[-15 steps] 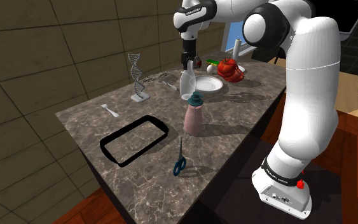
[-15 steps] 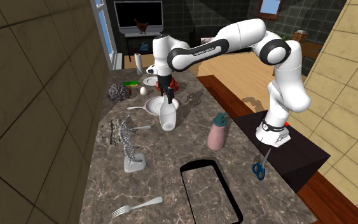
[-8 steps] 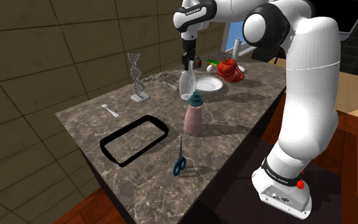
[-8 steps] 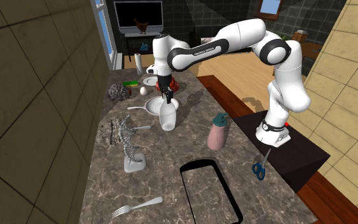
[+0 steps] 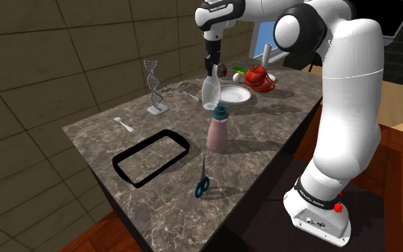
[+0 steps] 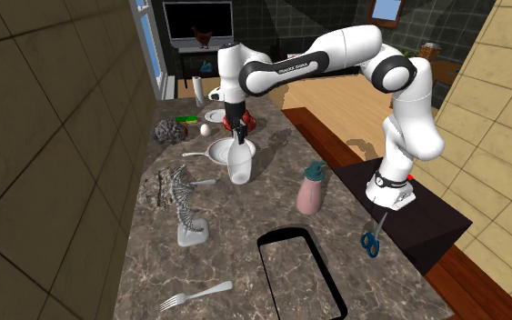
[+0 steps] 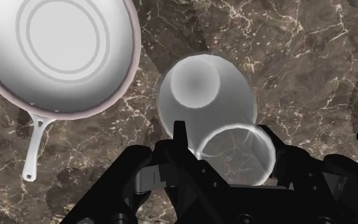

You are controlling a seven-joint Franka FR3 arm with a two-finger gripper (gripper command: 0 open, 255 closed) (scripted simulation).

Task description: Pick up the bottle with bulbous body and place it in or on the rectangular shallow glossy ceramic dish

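Jaws closed on neck of translucent white bulbous bottle [image 5: 210,91], clasping both sides just below open rim. Body hangs upright. Bottle at upper middle of shoulder view, beside white frying pan [image 7: 63,51], over dark marble tabletop [image 5: 178,118]. Target is black-rimmed rectangular shallow dish [image 5: 141,146], lower left of same view. Step in hand: lift and carry. Clear pink bottle with teal cap [image 5: 217,132] standing between. Keep bottle vertical; move slowly to limit swing.

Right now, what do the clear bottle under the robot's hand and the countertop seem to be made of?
The clear bottle looks like glass or clear plastic, I cannot tell which: its wall is see-through and shiny, and the stone's veins show faintly through the neck. The countertop looks like polished marble or a similar stone, dark brown with pale branching veins.
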